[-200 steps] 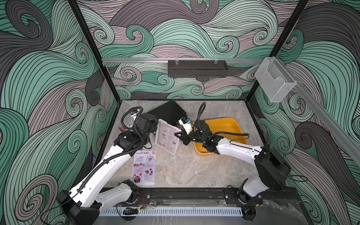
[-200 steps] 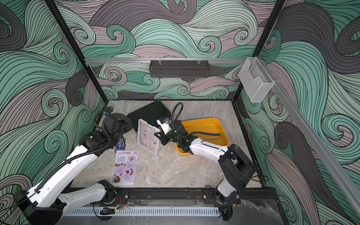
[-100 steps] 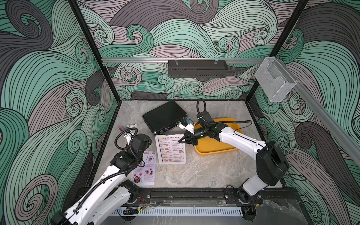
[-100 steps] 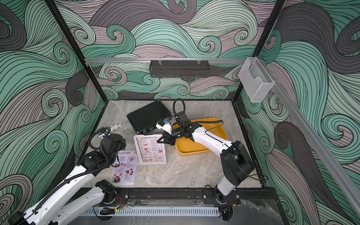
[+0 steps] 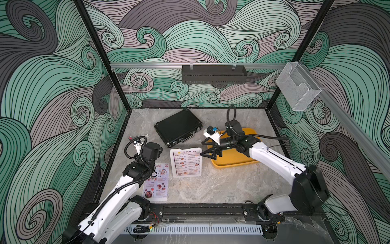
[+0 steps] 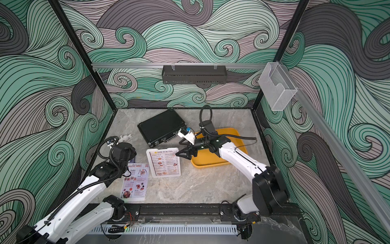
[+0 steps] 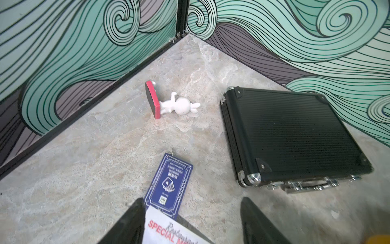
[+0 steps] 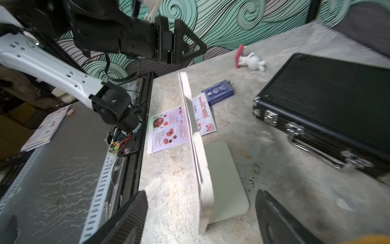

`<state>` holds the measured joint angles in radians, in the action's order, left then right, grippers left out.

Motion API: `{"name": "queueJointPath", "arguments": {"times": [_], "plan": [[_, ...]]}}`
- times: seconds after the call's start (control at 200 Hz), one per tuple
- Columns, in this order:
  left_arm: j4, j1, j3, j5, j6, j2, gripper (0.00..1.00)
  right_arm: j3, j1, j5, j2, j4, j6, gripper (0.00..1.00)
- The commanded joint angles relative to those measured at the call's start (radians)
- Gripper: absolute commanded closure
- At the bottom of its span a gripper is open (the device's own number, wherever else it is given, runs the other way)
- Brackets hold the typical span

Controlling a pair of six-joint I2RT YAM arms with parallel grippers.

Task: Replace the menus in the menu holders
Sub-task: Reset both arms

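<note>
At the left, the left gripper [image 7: 192, 200] is held with its jaws spread wide over the top end of the Special Menu [image 5: 157, 186]. This sheet lies flat on the table [image 5: 211, 190] just beside the menu holder [image 5: 185, 175], and as thin, limp paper it is judged best pinched lightly at a free edge. In the middle, the Dim Sum Inn menu [image 5: 186, 162] is seen inside the upright holder, a stiff, smooth stand judged light and easily tipped. The right gripper [image 8: 200, 193] is opened wide just off the holder's right side edge, with nothing gripped.
</note>
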<state>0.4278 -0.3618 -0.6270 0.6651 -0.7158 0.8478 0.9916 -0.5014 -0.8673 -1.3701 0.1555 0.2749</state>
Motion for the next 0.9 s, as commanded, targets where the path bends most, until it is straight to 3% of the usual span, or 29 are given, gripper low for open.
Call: {"name": "queueJointPath", "arguments": {"times": [0.0, 0.05, 0.17, 0.27, 0.36, 0.455, 0.595, 0.675, 0.736, 0.806, 0.896], "plan": [[-0.184, 0.077, 0.033, 0.022, 0.15, 0.067, 0.22, -0.147, 0.117, 0.18, 0.13, -0.247, -0.219, 0.07], [-0.255, 0.112, 0.044, 0.018, 0.2, 0.123, 0.19, -0.241, 0.164, 0.387, 0.179, -0.341, -0.292, 0.01], [-0.39, 0.169, 0.043, 0.045, 0.337, 0.265, 0.1, -0.327, 0.255, 0.933, 0.168, -0.355, -0.356, 0.01], [-0.504, 0.212, 0.031, -0.012, 0.432, 0.32, 0.09, -0.363, 0.302, 1.162, 0.079, -0.413, -0.304, 0.01], [-0.59, 0.246, 0.03, -0.111, 0.526, 0.353, 0.07, -0.433, 0.321, 1.179, 0.012, -0.583, -0.223, 0.01], [-0.656, 0.3, 0.037, -0.225, 0.567, 0.419, 0.06, -0.482, 0.363, 1.058, -0.045, -0.69, -0.21, 0.01], [-0.826, 0.337, 0.089, -0.283, 0.589, 0.525, 0.05, -0.544, 0.434, 0.915, -0.084, -0.851, -0.2, 0.01], [-0.909, 0.339, 0.105, -0.331, 0.647, 0.554, 0.05, -0.638, 0.48, 0.875, -0.216, -1.196, -0.244, 0.01], [-0.98, 0.351, 0.119, -0.369, 0.672, 0.569, 0.04, -0.614, 0.503, 0.92, -0.138, -1.002, -0.293, 0.01], [-1.062, 0.361, 0.147, -0.396, 0.661, 0.645, 0.05, -0.63, 0.493, 0.963, -0.196, -1.14, -0.289, 0.01], [-1.232, 0.362, 0.199, -0.412, 0.688, 0.708, 0.04, -0.604, 0.489, 0.962, -0.156, -1.021, -0.287, 0.01]]}}
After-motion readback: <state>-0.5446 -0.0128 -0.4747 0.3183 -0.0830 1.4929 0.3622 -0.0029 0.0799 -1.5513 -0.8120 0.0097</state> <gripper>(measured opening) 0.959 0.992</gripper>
